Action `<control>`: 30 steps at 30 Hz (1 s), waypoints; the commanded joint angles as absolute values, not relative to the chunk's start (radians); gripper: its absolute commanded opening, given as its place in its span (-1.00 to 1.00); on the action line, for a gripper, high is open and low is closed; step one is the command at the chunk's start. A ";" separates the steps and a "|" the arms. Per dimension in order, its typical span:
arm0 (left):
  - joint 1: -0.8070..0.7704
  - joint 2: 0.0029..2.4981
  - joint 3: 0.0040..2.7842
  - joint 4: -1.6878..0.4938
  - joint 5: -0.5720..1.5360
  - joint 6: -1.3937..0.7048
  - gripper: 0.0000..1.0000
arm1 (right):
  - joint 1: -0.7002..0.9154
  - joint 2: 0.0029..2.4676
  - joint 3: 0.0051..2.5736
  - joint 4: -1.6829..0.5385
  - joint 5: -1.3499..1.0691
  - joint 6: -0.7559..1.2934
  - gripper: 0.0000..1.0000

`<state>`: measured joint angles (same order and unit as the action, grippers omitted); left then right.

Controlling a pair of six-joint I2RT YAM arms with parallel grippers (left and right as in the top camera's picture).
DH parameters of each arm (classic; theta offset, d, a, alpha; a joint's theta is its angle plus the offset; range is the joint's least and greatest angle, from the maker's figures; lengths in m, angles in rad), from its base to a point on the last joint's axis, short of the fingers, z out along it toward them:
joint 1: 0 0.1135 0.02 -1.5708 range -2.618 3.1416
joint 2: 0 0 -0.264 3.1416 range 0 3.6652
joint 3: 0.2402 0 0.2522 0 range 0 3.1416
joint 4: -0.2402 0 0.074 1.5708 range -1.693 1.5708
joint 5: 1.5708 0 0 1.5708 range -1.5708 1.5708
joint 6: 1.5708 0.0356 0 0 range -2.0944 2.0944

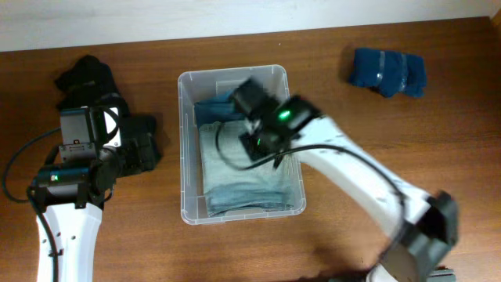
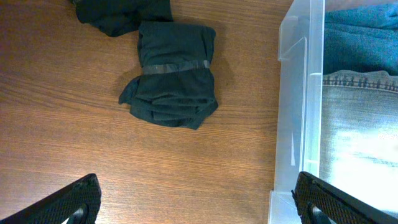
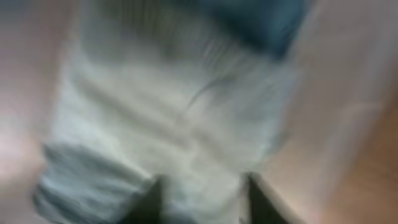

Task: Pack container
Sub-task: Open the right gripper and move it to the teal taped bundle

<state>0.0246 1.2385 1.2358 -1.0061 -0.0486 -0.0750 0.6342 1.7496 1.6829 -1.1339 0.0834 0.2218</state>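
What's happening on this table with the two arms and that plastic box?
Two robot arms are packing clothes into a clear container. Folded light jeans and a darker blue garment lie inside. The right gripper hangs over the jeans, fingers apparently apart, though its view is blurred. The left gripper is open above the table beside the container, near a black bundle. A blue bundle sits outside, on the container's other side.

blurred pale jeans (image 3: pixel 168 124) behind parted jaws
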 commanded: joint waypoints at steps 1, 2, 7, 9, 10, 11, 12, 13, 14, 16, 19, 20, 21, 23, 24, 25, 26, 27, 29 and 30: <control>0.022 1.242 1.252 -1.005 -0.048 -0.085 0.99 | 0.511 1.659 1.800 -1.133 0.207 0.234 0.87; 0.022 1.242 1.252 -1.005 -0.048 -0.084 0.99 | 0.450 1.654 1.819 -1.129 0.206 0.259 0.98; 0.022 1.242 1.252 -1.004 -0.048 -0.085 0.99 | 0.087 1.669 1.818 -1.111 0.081 0.525 0.97; 0.022 1.242 1.252 -1.004 -0.048 -0.085 0.99 | -0.043 1.687 1.808 -1.099 -0.026 0.629 0.97; 0.022 1.242 1.252 -1.004 -0.048 -0.085 0.99 | -0.111 1.697 1.795 -1.076 -0.099 0.673 0.97; 0.022 1.242 1.252 -1.004 -0.048 -0.085 0.99 | -0.162 1.708 1.779 -1.044 -0.168 0.699 0.97; 0.022 1.242 1.252 -1.004 -0.048 -0.085 0.99 | -0.204 1.716 1.761 -1.007 -0.229 0.714 0.97; 0.022 1.242 1.252 -1.004 -0.048 -0.085 0.99 | -0.272 1.736 1.721 -0.925 -0.325 0.724 0.97; 0.022 1.242 1.252 -1.004 -0.048 -0.085 0.99 | -0.304 1.748 1.694 -0.877 -0.351 0.724 0.97; 0.022 1.242 1.252 -1.004 -0.047 -0.085 0.99 | -0.342 1.769 1.651 -0.820 -0.351 0.723 0.97; 0.022 1.242 1.252 -1.004 -0.048 -0.085 0.99 | -0.382 1.800 1.551 -0.706 -0.356 0.725 0.97; 0.022 1.242 1.252 -1.004 -0.048 -0.085 0.99 | -0.389 1.806 1.518 -0.665 -0.356 0.733 0.97; 0.022 1.242 1.252 -1.004 -0.048 -0.085 0.99 | -0.395 1.811 1.484 -0.622 -0.356 0.743 0.97; 0.022 1.242 1.252 -1.004 -0.048 -0.084 0.99 | -0.401 1.815 1.419 -0.530 -0.360 0.757 0.97; 0.022 1.242 1.252 -1.004 -0.048 -0.085 0.99 | -0.402 1.818 1.389 -0.488 -0.359 0.769 0.97; 0.022 1.242 1.252 -1.004 -0.048 -0.085 0.99 | -0.402 1.820 1.362 -0.450 -0.359 0.782 0.96; 0.022 1.242 1.252 -1.004 -0.048 -0.085 0.99 | -0.402 1.823 1.333 -0.410 -0.359 0.800 0.97; 0.022 1.242 1.252 -1.004 -0.048 -0.085 0.99 | -0.402 1.826 1.306 -0.369 -0.359 0.820 0.97; 0.022 1.242 1.252 -1.004 -0.048 -0.085 0.99 | -0.402 1.831 1.255 -0.283 -0.360 0.853 0.97; 0.022 1.242 1.252 -1.004 -0.047 -0.084 0.99 | -0.402 1.833 1.225 -0.231 -0.360 0.867 0.97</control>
